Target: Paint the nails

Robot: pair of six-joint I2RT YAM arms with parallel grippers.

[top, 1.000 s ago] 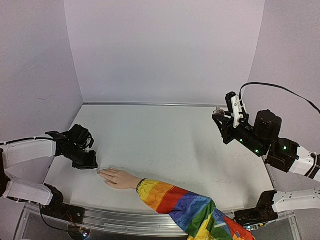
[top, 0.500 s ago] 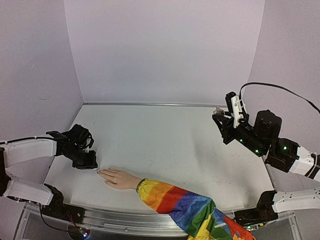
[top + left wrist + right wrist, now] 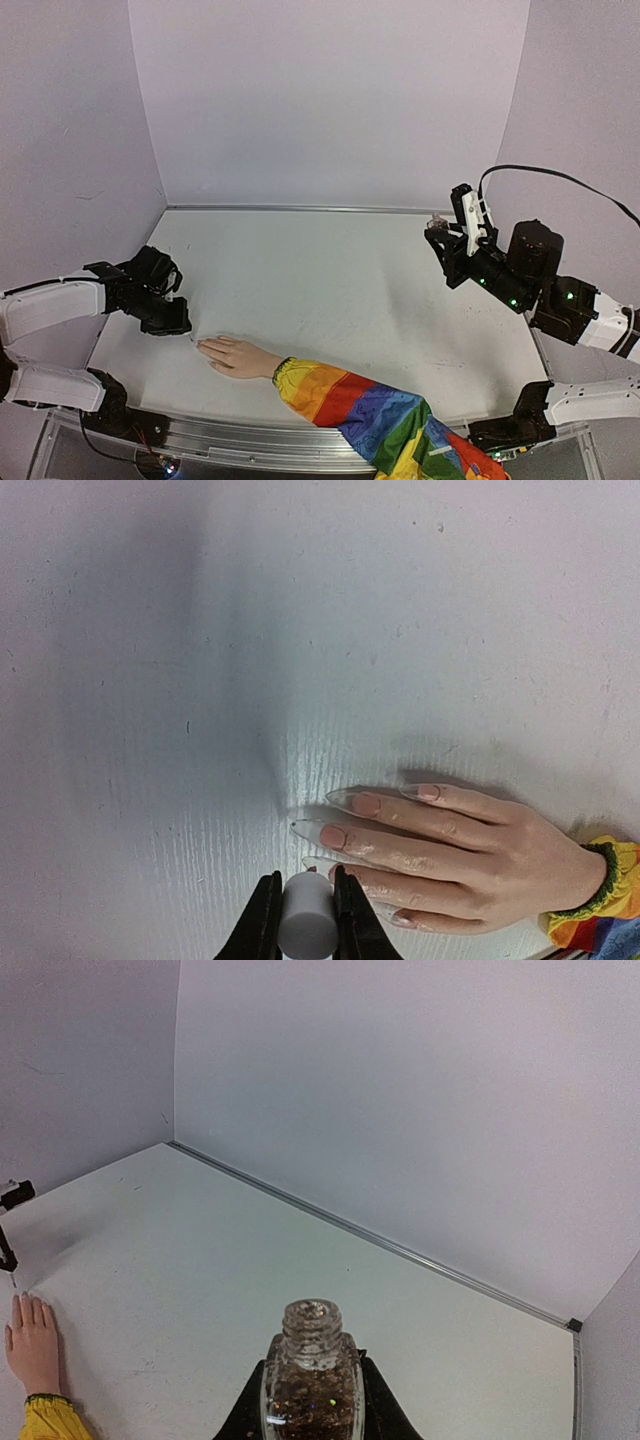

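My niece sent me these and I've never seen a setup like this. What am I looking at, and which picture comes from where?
Two robot arms are bolted at the near edge of a white table. The wide picture comes from a fixed camera above and behind them; the other two come from cameras on each wrist. On the table lies a mannequin hand in a rainbow sleeve, palm down, with long clear nails. The left end effector, close to its fingertips, is shut on a small white cylinder, probably the polish brush's handle. The right end effector, raised over the table's right side, is shut on an open bottle of glittery polish.
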